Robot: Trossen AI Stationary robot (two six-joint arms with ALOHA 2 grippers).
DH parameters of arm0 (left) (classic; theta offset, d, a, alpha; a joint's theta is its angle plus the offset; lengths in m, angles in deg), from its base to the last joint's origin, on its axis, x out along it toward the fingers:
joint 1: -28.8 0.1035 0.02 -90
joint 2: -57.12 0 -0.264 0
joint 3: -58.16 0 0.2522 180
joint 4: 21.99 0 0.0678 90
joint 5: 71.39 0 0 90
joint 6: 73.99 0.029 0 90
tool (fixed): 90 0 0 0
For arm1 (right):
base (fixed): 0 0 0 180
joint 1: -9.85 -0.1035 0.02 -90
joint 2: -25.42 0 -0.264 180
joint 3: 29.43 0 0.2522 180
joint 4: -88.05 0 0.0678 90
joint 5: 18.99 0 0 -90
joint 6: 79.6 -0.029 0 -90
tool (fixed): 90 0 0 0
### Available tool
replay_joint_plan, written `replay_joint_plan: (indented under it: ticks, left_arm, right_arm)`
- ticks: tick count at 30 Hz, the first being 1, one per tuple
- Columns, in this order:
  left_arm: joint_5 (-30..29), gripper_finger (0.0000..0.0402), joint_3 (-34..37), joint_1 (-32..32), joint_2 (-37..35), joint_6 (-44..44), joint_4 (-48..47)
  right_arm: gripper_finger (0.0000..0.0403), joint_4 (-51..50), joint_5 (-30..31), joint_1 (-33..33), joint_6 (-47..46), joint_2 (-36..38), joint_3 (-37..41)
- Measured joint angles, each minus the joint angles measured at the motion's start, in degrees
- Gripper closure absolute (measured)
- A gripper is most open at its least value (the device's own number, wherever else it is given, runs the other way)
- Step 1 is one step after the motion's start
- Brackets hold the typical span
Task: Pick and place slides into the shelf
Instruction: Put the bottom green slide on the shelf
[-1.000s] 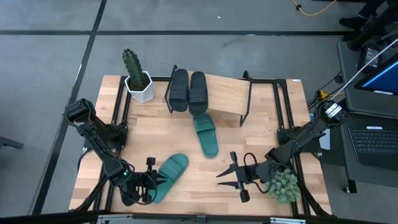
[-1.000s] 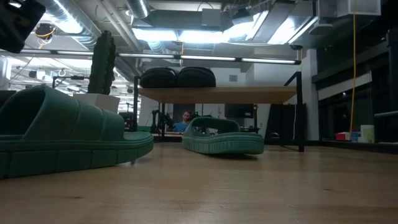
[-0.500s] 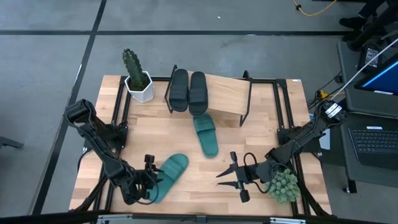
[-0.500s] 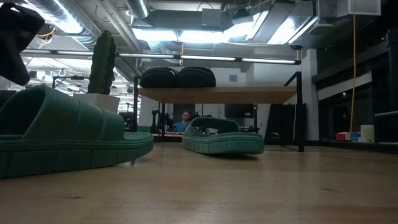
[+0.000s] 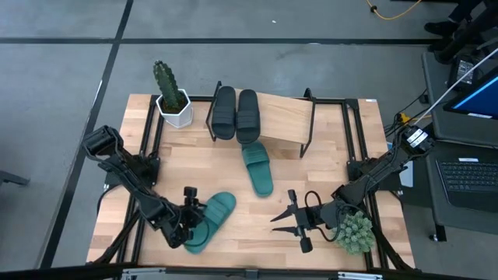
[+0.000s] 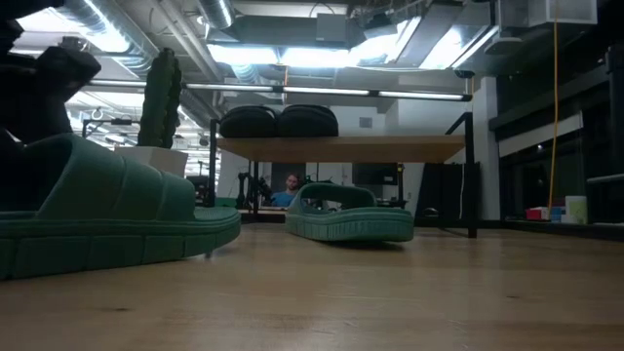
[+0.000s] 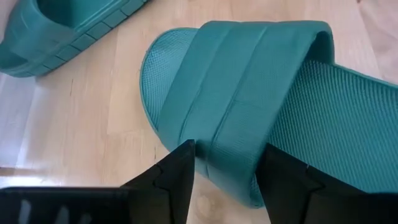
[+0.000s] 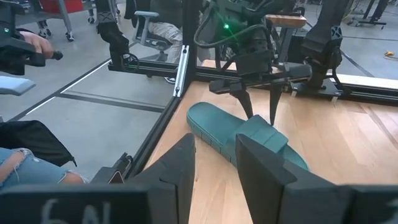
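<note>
1. Slides: two black slides (image 5: 236, 113) lie side by side on the left end of the shelf (image 5: 285, 119), at the far side of the table (image 5: 327, 167).
2. One teal slide (image 5: 257, 166) lies on the tabletop just in front of the shelf, near the middle of the table.
3. The second teal slide (image 5: 210, 220) lies at an angle near the table's front left corner.
4. The left gripper (image 5: 189, 216) is at this second slide; in the left wrist view its two fingers (image 7: 166, 180) stand apart on either side of the wide strap, not pressed against it.
5. The right gripper (image 5: 289, 218) hangs high over the front right of the table, well apart from every slide, its fingers spread and empty.
6. A cactus in a white pot (image 5: 172, 96) stands at the far left corner, left of the shelf.
7. A small green plant (image 5: 354, 232) sits at the front right, just beside the right arm.
</note>
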Motion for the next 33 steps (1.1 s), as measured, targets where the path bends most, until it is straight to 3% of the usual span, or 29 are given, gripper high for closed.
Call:
replay_joint_plan:
  ticks: [10, 33]
  left_arm:
    - [2.26, 0.0249, -0.02, 0.63, 0.00, -0.35, 5.06]
    - [7.62, 0.0249, -5.11, 0.48, -0.02, 2.60, 2.52]
  right_arm:
    - [0.0286, -0.33, 0.00, 0.24, 0.11, 0.00, 0.00]
    - [0.0286, -0.58, 0.00, 0.24, 0.22, 0.00, 0.00]
